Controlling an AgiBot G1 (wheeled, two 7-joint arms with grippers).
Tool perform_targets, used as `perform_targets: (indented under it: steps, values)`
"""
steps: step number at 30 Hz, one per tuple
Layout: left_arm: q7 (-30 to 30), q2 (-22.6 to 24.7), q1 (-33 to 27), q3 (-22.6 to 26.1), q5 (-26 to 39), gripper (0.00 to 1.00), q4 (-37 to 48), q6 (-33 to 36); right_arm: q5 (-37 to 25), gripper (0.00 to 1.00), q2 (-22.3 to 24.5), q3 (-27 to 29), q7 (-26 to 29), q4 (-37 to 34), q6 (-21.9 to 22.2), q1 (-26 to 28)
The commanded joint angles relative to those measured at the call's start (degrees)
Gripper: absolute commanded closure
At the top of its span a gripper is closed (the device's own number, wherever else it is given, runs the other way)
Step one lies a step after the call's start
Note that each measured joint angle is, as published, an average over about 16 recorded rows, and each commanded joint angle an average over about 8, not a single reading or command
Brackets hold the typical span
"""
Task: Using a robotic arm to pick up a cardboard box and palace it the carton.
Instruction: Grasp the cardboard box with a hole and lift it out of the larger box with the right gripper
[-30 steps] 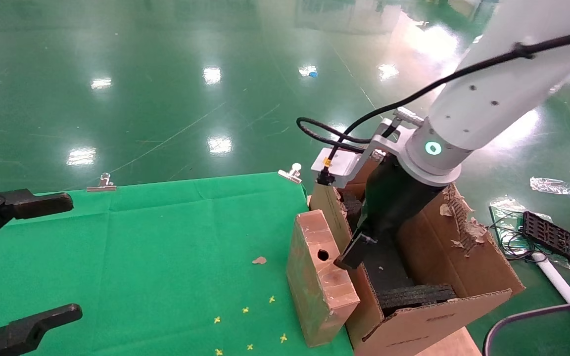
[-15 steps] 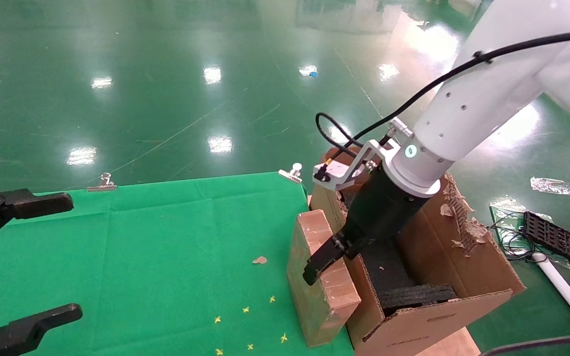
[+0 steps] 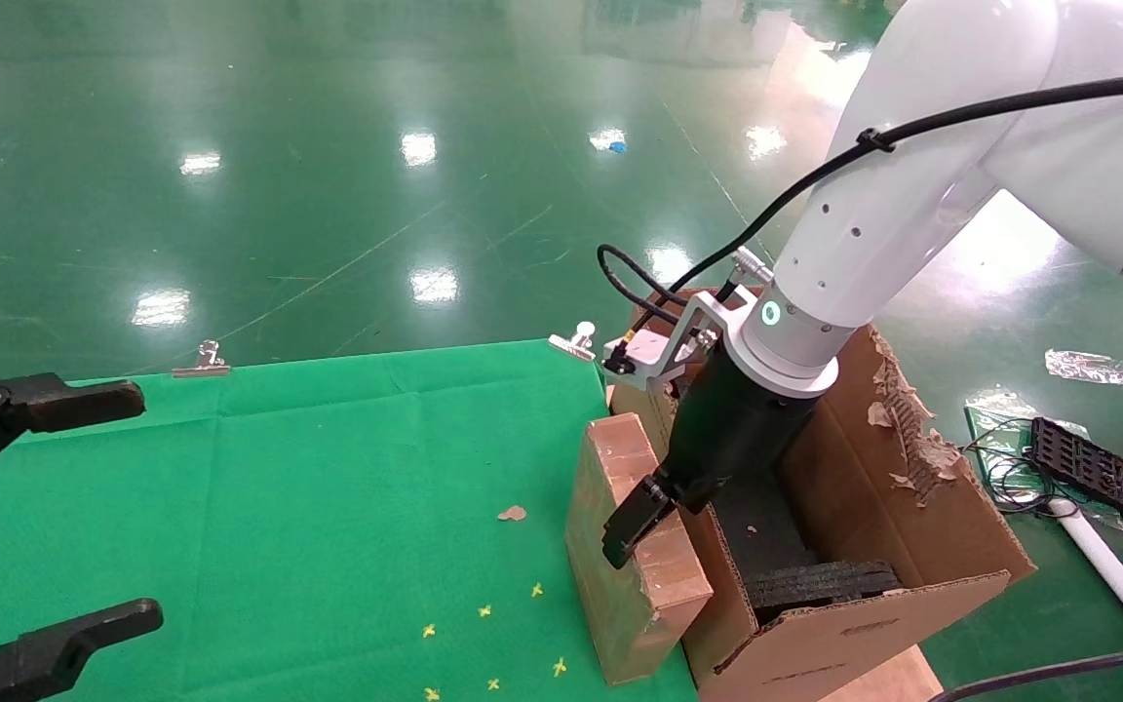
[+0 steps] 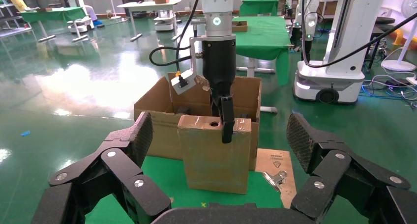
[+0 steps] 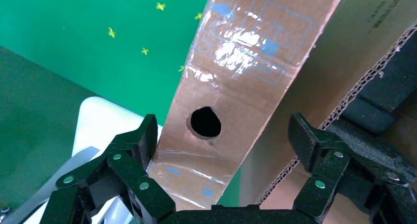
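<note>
The small reddish-brown cardboard box (image 3: 620, 575) stands on end on the green cloth against the carton's left wall, its round hole (image 5: 205, 122) in the top face. The tan carton (image 3: 912, 507) with torn flaps and black foam (image 3: 815, 585) stands at the table's right edge. My right gripper (image 3: 654, 517) on the white arm is open and hangs over the box's top; one finger (image 3: 632, 526) is on the box's cloth side, the other over the carton's wall. In the right wrist view the gripper (image 5: 223, 130) straddles the box (image 5: 246, 62). My left gripper (image 3: 103, 512) is open and empty at the far left.
Two metal binder clips (image 3: 199, 361) (image 3: 573, 341) hold the green cloth (image 3: 279, 507) at its far edge. A cardboard scrap (image 3: 511, 513) and yellow marks lie on it. A black tray (image 3: 1098, 473) with cables lies on the floor to the right.
My right gripper has come down and turned and now sits over the small box's top. The box, carton and left gripper have not moved.
</note>
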Motion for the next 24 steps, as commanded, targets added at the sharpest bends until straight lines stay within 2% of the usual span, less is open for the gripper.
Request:
perform_targets:
  steps: [1, 24]
  values:
    - [0.0, 0.0, 0.0, 0.0, 0.0, 1.00, 0.0, 0.0, -0.2, 1.00, -0.2, -0.2, 0.6, 0.5, 0.0, 0.0]
    - [0.0, 0.0, 0.0, 0.1, -0.1, 1.00, 0.0, 0.0, -1.1, 1.00, 1.0, -1.6, 0.9, 2.2, 0.3, 0.4]
